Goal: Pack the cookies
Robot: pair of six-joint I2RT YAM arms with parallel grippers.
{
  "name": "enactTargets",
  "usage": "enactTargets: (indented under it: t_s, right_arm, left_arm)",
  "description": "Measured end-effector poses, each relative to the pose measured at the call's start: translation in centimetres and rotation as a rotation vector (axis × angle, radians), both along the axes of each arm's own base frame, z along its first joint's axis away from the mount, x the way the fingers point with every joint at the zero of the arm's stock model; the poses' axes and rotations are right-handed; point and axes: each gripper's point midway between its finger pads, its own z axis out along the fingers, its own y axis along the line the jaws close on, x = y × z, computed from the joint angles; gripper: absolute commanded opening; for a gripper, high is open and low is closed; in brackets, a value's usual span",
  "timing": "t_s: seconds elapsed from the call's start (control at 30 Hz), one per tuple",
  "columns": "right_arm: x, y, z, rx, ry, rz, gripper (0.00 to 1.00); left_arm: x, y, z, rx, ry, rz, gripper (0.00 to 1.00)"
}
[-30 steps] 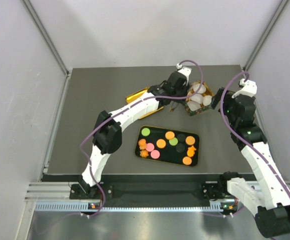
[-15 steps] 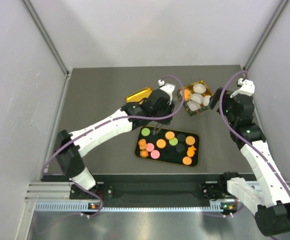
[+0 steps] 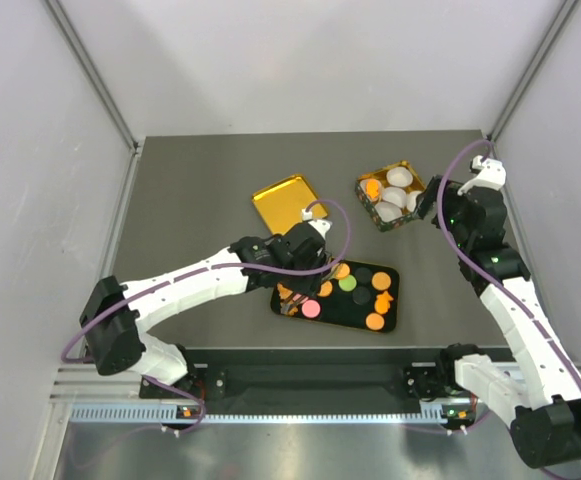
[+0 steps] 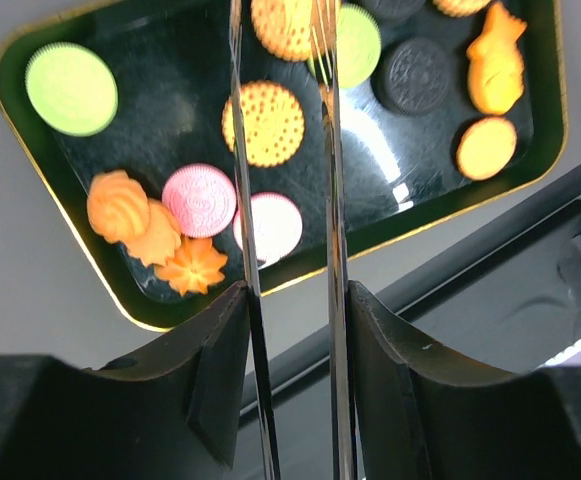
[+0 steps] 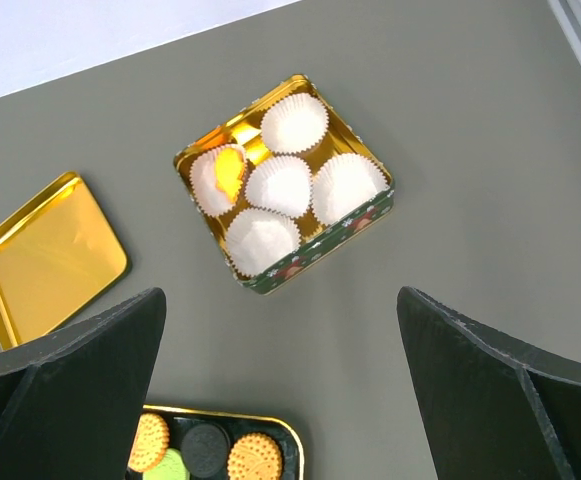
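Note:
The cookies (image 3: 322, 288) lie in a black gold-rimmed tray (image 3: 394, 318); orange, pink, green and dark ones show in the left wrist view (image 4: 262, 123). One orange cookie (image 5: 228, 172) sits in a paper cup of the gold box (image 5: 370, 222), also visible from above (image 3: 372, 187). My left gripper (image 3: 305, 272) hangs over the tray's left part, shut on thin metal tongs (image 4: 332, 200). Their tines are apart with nothing between them, straddling an orange round cookie. My right gripper (image 5: 290, 400) (image 3: 440, 205) is wide open and empty, above the table just right of the box.
A gold square lid (image 3: 283, 200) lies left of the box, also in the right wrist view (image 5: 50, 255). White crinkled cups (image 5: 282, 185) fill the box. The table's front edge and a black rail (image 4: 490, 250) run just below the tray.
My left arm has swung from beside the gold box down and left to the black tray, uncovering the gold lid. The right arm has stayed put.

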Motion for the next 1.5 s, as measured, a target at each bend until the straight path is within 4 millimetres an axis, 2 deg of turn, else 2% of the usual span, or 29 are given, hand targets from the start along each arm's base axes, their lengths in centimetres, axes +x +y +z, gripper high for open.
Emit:
enactTargets:
  t_s: [0.4,1.03,1.5]
  right_arm:
    - [0.0,0.2,0.0,0.003,0.001,0.01,1.0]
    - [0.0,0.2,0.0,0.004,0.0,0.013,1.0]
    - [0.0,0.3,0.0,0.003,0.0,0.015,1.0]
  left_arm:
    - [-0.8,-0.4,-0.5,-0.017,0.04,0.0,0.51]
    - [-0.5,-0.6,-0.8,-0.007,0.043,0.001,0.56]
    - [-0.1,-1.2,-2.1,0.027,0.06,0.003,0.57]
